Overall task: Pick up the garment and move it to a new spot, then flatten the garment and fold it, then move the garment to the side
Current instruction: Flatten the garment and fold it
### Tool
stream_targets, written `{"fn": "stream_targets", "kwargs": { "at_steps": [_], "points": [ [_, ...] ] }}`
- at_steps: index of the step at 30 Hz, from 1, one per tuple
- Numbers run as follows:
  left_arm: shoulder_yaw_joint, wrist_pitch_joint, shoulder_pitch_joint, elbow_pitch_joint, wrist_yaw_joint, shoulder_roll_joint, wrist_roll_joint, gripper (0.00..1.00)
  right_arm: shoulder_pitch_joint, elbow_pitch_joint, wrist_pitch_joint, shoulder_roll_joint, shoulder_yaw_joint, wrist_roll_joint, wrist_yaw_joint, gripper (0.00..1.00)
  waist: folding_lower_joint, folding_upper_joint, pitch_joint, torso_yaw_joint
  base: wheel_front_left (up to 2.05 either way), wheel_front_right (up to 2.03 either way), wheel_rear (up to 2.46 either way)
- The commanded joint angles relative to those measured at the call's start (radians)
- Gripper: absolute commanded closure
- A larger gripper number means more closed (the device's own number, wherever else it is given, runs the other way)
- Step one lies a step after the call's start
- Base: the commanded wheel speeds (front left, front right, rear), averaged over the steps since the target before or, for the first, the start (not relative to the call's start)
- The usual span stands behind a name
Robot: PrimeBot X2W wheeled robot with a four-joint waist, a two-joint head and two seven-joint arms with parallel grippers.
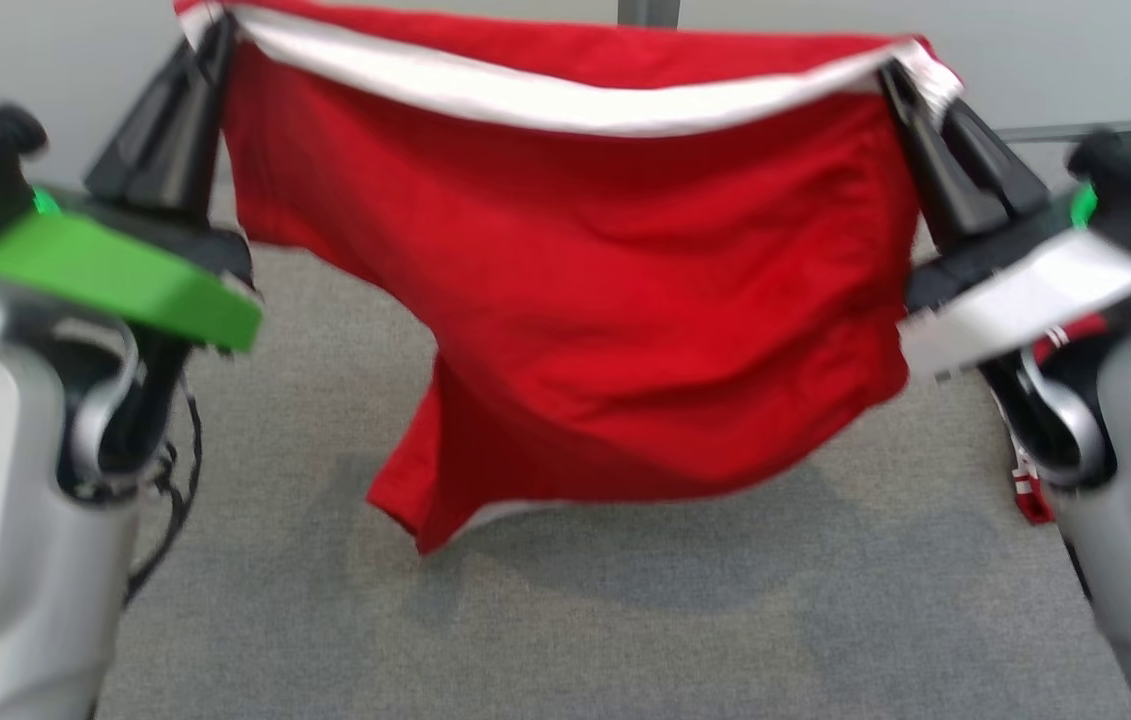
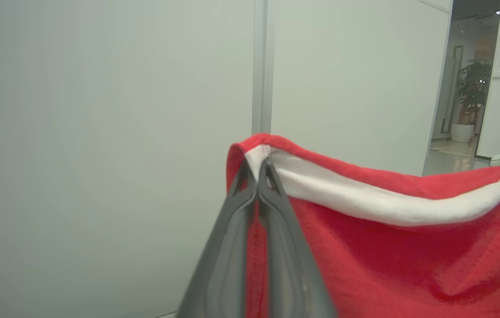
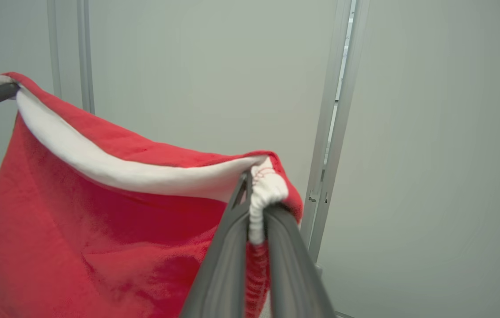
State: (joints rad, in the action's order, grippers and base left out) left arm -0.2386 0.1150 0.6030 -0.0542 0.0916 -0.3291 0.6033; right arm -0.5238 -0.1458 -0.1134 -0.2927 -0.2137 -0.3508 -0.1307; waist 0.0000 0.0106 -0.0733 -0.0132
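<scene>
The garment [image 1: 605,290] is a pair of red shorts with a white inner waistband, hanging spread in the air above the grey table [image 1: 565,620]. My left gripper [image 1: 217,30] is shut on the waistband's left corner, and my right gripper [image 1: 893,72] is shut on its right corner. In the left wrist view the left gripper [image 2: 257,165] pinches the red and white hem of the garment [image 2: 409,265]. In the right wrist view the right gripper [image 3: 256,194] clamps the bunched white band of the garment [image 3: 90,229]. The lower leg ends dangle just over the table.
A red and white item [image 1: 1035,480] lies at the table's right edge behind my right arm. A pale wall [image 2: 99,132] with a metal post stands behind. A doorway with a potted plant [image 2: 471,97] shows at the far right of the left wrist view.
</scene>
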Motion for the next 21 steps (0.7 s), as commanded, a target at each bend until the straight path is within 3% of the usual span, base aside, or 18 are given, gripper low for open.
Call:
{"fn": "stream_targets", "kwargs": {
  "at_steps": [1,5,12,16,21],
  "points": [
    [0.002,0.003,0.036,0.021,0.005,-0.005,0.005,1.0,-0.043,0.018,0.001,-0.007,-0.009,0.003,0.0,1.0,0.0,-0.0106,-0.053,-0.001,0.0,0.0,0.0],
    [0.016,-0.005,0.231,0.186,0.01,-0.009,-0.017,1.0,-0.281,0.184,0.039,0.019,-0.075,-0.003,0.0,1.0,0.0,-0.0106,-0.131,-0.001,0.0,0.0,0.0],
    [0.028,-0.158,0.482,0.389,0.007,0.029,-0.069,1.0,-0.557,0.507,0.228,0.073,-0.129,0.062,0.0,1.0,0.0,-0.0106,-0.222,-0.025,0.0,0.0,0.0],
    [-0.017,-0.203,0.42,0.453,0.024,0.05,-0.053,1.0,-0.551,0.662,0.285,0.072,-0.202,0.043,0.0,1.0,0.0,-0.0106,-0.247,-0.05,0.0,0.0,0.0],
    [-0.066,-0.258,0.22,0.492,0.034,0.073,-0.004,1.0,-0.465,0.816,0.318,0.034,-0.365,-0.009,0.0,1.0,0.0,-0.0106,-0.263,-0.07,0.0,0.0,0.0]
  ]
}}
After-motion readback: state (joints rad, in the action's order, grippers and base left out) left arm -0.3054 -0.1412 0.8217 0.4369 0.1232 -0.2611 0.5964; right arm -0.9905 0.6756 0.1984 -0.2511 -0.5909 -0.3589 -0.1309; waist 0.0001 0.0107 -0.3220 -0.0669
